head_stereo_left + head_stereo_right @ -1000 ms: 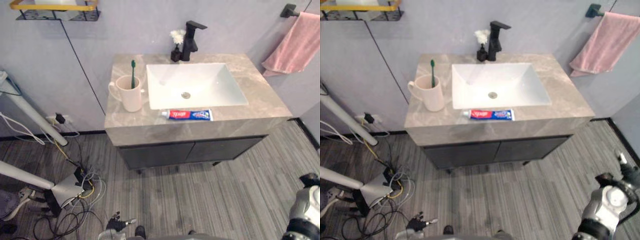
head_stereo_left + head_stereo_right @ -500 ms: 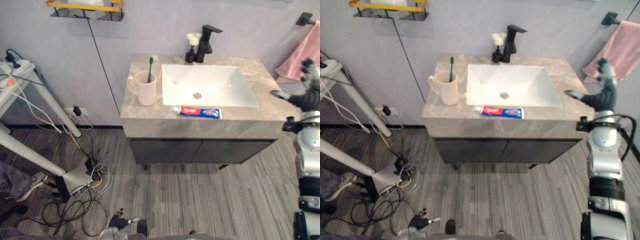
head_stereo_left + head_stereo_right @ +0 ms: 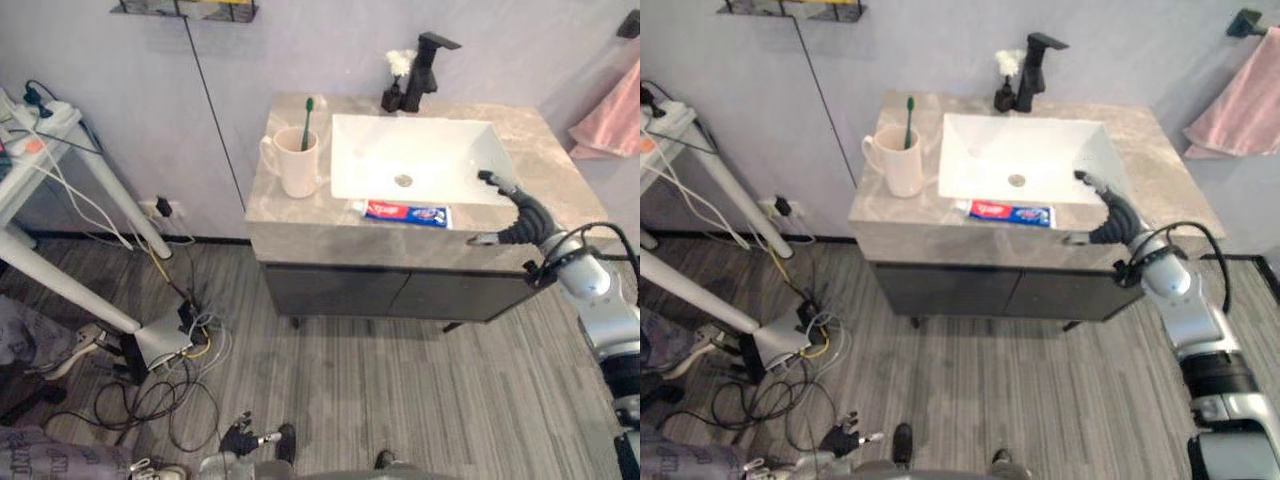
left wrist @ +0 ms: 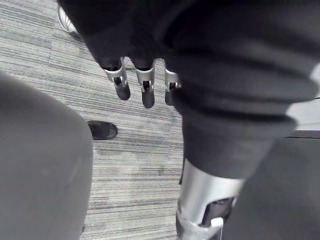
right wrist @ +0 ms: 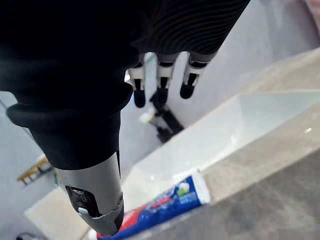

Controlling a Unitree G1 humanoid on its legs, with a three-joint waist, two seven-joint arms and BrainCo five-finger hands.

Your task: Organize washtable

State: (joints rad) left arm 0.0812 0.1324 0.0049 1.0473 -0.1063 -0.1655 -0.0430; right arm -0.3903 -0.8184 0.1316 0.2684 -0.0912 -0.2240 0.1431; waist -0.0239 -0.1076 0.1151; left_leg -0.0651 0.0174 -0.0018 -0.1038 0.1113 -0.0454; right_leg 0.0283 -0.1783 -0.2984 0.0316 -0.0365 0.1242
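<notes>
My left hand [image 4: 147,89] hangs low over the floor [image 4: 130,165], its fingers straight and relaxed, holding nothing. On the left part of the tabletop [image 3: 290,212] stands a cup [image 3: 298,165] with a green toothbrush [image 3: 307,118] upright in it, just beside the left rim of the sink [image 3: 420,160]. The white sink takes up the middle of the tabletop. A black faucet [image 3: 428,68] stands at its far edge, with a small dark bottle [image 3: 392,98] holding a white flower just left of the faucet. The toothpaste [image 3: 406,212] lies flat on the tabletop along the sink's near rim. My right hand [image 3: 522,216] is over the near right part of the tabletop, right of the toothpaste and apart from it. Its fingers are stretched open and empty, pointing toward the sink. A pink towel [image 3: 610,118] hangs on the wall at the far right.
</notes>
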